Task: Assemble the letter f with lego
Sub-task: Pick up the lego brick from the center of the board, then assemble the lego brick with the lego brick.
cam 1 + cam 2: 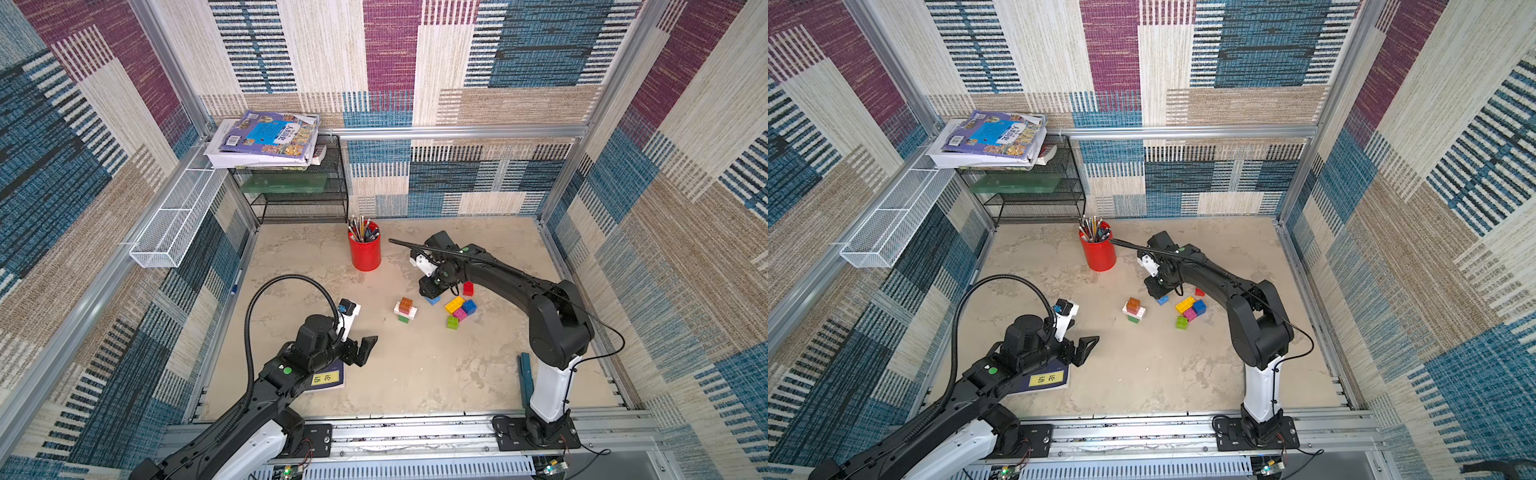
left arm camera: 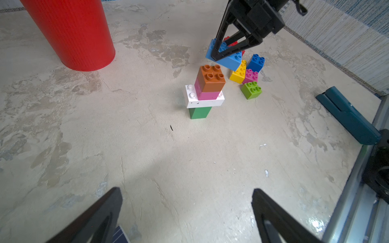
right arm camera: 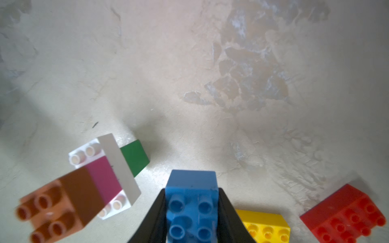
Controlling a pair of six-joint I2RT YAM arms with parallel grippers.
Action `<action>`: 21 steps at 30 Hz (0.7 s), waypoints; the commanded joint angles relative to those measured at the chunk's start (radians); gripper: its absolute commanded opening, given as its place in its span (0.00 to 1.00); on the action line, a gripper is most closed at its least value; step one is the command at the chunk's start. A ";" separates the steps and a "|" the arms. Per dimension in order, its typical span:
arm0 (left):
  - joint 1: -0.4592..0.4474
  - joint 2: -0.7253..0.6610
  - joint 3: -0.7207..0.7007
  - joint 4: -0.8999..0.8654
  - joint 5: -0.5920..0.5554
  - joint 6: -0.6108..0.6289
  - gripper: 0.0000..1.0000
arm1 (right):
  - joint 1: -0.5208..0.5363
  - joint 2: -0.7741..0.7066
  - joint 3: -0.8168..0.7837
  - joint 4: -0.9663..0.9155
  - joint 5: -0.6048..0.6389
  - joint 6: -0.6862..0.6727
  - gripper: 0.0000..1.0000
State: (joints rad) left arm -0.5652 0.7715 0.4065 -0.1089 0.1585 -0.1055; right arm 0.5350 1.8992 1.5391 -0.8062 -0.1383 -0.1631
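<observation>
A lego stack (image 1: 405,309) (image 2: 205,90) stands mid-table: green at the bottom, then a white oblong, pink, and brown on top. Just behind and to its right, my right gripper (image 1: 430,293) (image 3: 192,190) is shut on a light blue oblong brick (image 2: 228,59) (image 3: 191,206), which is tilted and held above the table. Loose yellow (image 1: 454,304), pink (image 1: 460,313), blue (image 1: 469,306), lime (image 1: 452,322) and red (image 1: 468,288) bricks lie beside it. My left gripper (image 1: 359,350) (image 2: 186,191) hovers open and empty at the front left of the stack.
A red pencil cup (image 1: 365,251) stands behind the stack. A dark book (image 1: 328,376) lies under my left arm. A teal stapler-like tool (image 1: 524,374) lies by the right arm's base. A black mesh shelf (image 1: 291,195) fills the back left corner.
</observation>
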 commanded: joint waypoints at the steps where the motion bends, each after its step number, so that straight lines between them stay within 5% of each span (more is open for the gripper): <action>1: -0.001 0.001 0.004 0.010 0.017 0.002 0.99 | 0.013 0.006 0.077 -0.092 0.023 -0.023 0.31; 8: -0.001 -0.011 0.002 0.004 0.018 0.003 0.99 | 0.050 0.050 0.246 -0.223 0.047 -0.083 0.30; 21: -0.001 -0.009 0.000 0.009 0.013 0.002 0.99 | 0.129 0.075 0.318 -0.284 0.045 -0.157 0.29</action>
State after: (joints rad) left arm -0.5652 0.7639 0.4068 -0.1089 0.1638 -0.1055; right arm 0.6518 1.9713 1.8454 -1.0714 -0.1013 -0.3019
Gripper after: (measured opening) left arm 0.991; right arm 0.371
